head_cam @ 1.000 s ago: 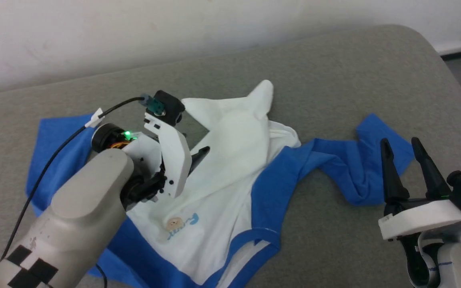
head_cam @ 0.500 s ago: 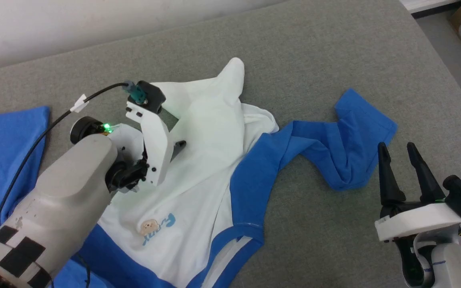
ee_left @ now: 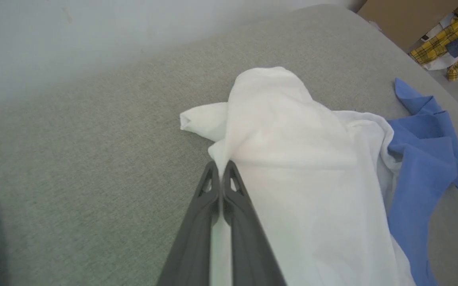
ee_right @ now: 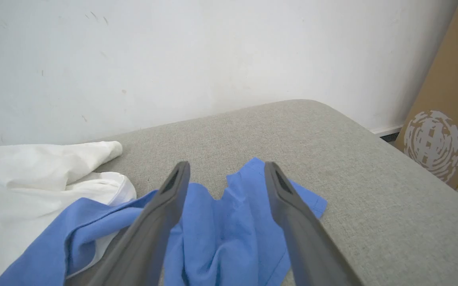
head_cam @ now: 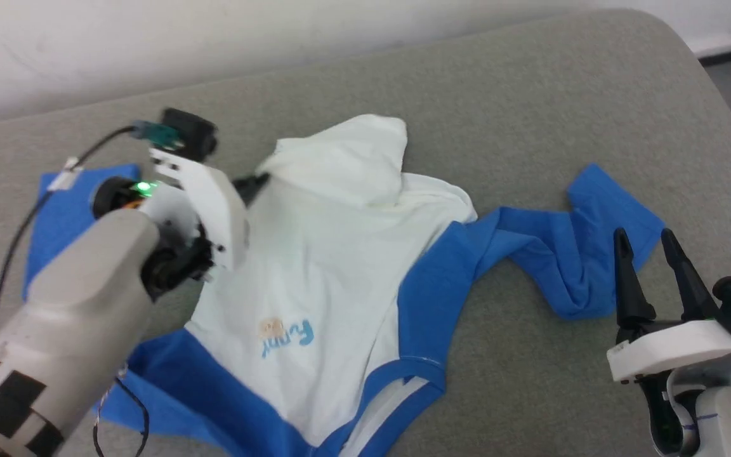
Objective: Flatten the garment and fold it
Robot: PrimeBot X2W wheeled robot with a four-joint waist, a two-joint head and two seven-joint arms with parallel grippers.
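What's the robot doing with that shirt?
The robot is trying to spread out a crumpled white and blue T-shirt lying on a grey padded surface. Its left gripper is shut on a bit of the white cloth near the far edge, which is bunched up in a hump. Its right gripper is open and holds nothing, near the twisted blue sleeve. The shirt is not flat yet, and no fold has been made.

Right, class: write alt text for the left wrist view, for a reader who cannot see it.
The left end effector, its two dark fingers shut, pinches an edge of a white T-shirt that lies bunched on a grey padded surface. A blue sleeve trails at the right.
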